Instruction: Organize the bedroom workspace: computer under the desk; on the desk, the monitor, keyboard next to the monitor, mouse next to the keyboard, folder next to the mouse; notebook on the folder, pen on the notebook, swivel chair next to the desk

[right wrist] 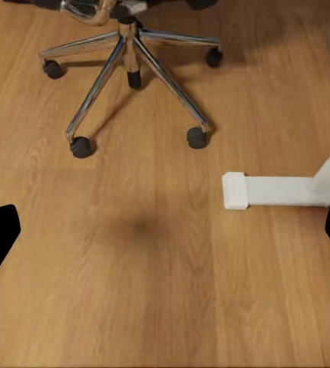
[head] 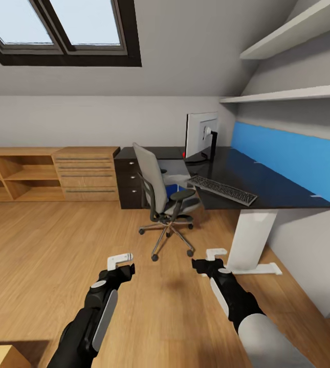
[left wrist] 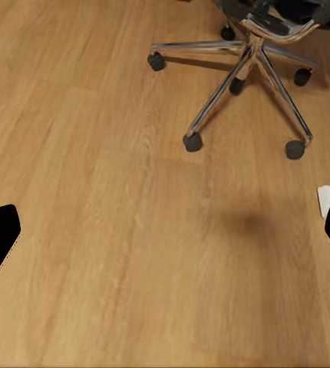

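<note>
Glossy black desk [head: 267,179], grey swivel chair [head: 157,186] with chrome base, dark grey keyboard [head: 222,190], blue wall panel [head: 292,158].

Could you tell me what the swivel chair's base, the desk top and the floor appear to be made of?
The swivel chair base looks like polished chrome metal: its spokes gleam silver above black casters. The desk top looks like glossy black laminate or lacquer, given its sheen; which one is unclear. The floor looks like light wood planks with visible grain and seams.
</note>
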{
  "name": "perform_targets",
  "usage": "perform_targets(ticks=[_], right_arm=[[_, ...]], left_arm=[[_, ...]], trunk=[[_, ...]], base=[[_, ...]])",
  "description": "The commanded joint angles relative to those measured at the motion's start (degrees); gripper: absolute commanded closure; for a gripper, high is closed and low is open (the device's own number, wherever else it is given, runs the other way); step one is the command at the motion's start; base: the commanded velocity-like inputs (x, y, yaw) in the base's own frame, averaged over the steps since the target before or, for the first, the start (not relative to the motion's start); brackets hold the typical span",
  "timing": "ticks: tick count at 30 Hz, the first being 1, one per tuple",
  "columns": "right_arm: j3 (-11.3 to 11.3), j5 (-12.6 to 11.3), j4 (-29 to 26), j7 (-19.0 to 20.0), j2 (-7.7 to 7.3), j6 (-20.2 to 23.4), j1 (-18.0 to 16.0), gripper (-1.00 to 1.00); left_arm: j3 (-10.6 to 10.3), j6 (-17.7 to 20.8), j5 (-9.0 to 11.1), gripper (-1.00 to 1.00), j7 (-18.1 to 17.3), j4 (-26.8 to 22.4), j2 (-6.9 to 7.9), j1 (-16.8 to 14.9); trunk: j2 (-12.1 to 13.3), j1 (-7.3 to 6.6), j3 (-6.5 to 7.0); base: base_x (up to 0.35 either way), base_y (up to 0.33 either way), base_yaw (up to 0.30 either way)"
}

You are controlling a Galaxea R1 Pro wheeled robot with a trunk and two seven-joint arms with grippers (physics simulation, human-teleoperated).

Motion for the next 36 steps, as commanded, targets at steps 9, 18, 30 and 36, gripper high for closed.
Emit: perform_targets(ticks=[9, 18, 30, 36], right_arm=[[0.13, 0.19, -24.06, -0.13, 0.13, 8.9, 12.07, -1.0], [0.21, -1.07, -27.75, -0.03, 0.23, 10.84, 13.93, -1.0], [0.3, -3.57, -28.02, -0.02, 0.24, 11.0, 14.17, -1.0], [0.31, -3.57, -27.99, -0.02, 0.24, 10.98, 14.17, -1.0]], left_arm=[[-0.25, 2.05, 0.54, -1.0, 0.53, -16.88, 0.1, 9.43], [-0.27, 7.16, 0.54, -1.0, 0.56, -18.8, 0.11, 10.45], [-0.42, 7.75, 0.5, -1.0, 0.61, -18.63, 0.1, 10.53], [-0.38, 7.75, 0.48, -1.0, 0.62, -18.62, 0.1, 10.53]], trunk=[[-3.65, 1.98, -1.68], [-7.26, 3.95, -3.29], [-12.07, 6.59, -5.45], [-14.48, 7.91, -6.53]], base=[[0.0, 0.0, 0.0], [0.0, 0.0, 0.0], [0.0, 0.0, 0.0], [0.0, 0.0, 0.0]])
